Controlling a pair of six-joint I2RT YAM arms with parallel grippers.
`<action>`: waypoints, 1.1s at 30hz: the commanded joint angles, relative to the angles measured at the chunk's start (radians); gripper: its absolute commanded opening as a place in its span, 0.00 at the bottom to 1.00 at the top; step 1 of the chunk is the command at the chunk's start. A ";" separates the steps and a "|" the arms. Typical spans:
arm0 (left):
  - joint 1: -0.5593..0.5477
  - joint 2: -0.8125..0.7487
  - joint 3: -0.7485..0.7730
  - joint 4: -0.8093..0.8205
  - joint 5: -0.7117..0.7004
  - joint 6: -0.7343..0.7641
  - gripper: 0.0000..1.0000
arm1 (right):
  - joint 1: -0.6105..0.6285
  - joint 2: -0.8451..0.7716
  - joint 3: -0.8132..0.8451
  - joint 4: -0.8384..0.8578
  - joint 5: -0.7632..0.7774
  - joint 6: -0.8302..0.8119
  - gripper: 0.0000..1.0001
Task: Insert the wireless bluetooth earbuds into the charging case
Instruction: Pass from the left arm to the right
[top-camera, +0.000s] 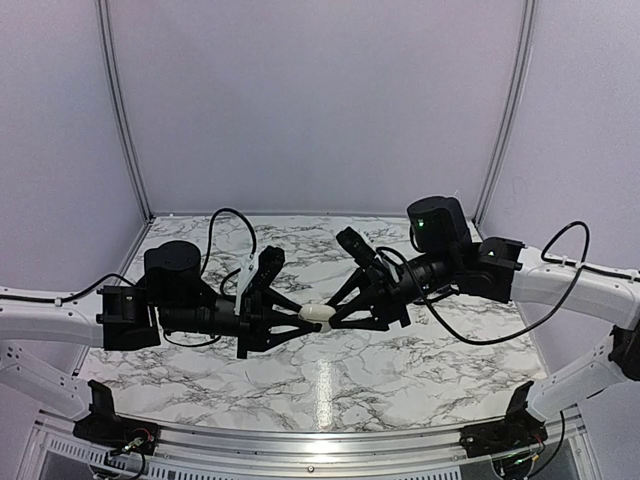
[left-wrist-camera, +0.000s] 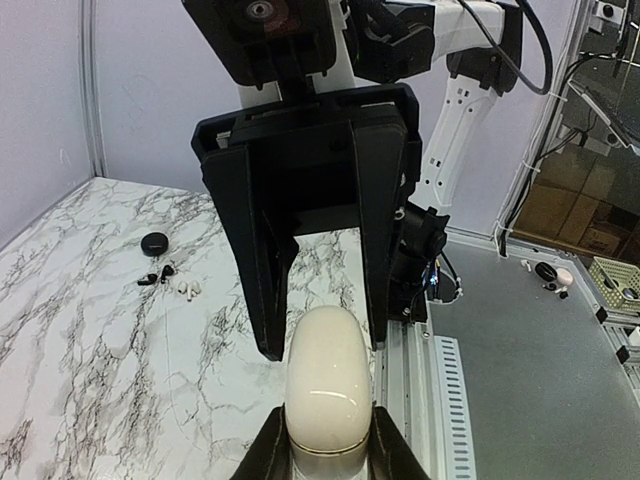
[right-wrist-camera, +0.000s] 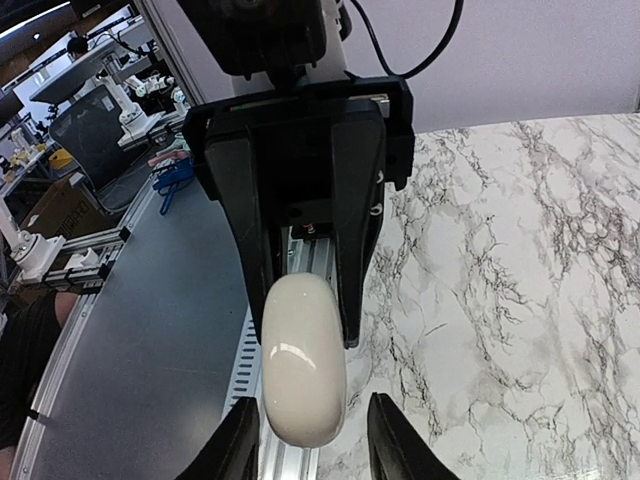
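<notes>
The charging case (top-camera: 317, 314), cream-white with its lid down, hangs in the air above the middle of the table, between the two arms. My left gripper (left-wrist-camera: 327, 445) is shut on one end of it (left-wrist-camera: 328, 375), just past the seam. From the opposite side my right gripper (right-wrist-camera: 312, 440) straddles the other end of the case (right-wrist-camera: 303, 360); it is open, with a narrow gap showing on each side. The earbuds (left-wrist-camera: 150, 278) lie as tiny black pieces on the marble far off in the left wrist view.
A black round puck (left-wrist-camera: 154, 242) sits just beyond the earbuds, and small white pieces (left-wrist-camera: 186, 288) lie beside them. The table's metal rail (left-wrist-camera: 440, 400) runs along its front edge. White booth walls (top-camera: 320, 100) close in the back and sides.
</notes>
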 joint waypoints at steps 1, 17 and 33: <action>0.011 0.014 0.053 -0.015 0.030 0.012 0.04 | 0.011 0.001 0.044 -0.035 -0.013 -0.019 0.36; 0.018 0.038 0.072 -0.021 0.032 0.004 0.12 | 0.022 0.008 0.051 -0.038 -0.008 -0.030 0.12; 0.019 0.019 0.026 0.102 -0.039 -0.065 0.35 | 0.023 -0.034 -0.036 0.205 -0.001 0.112 0.00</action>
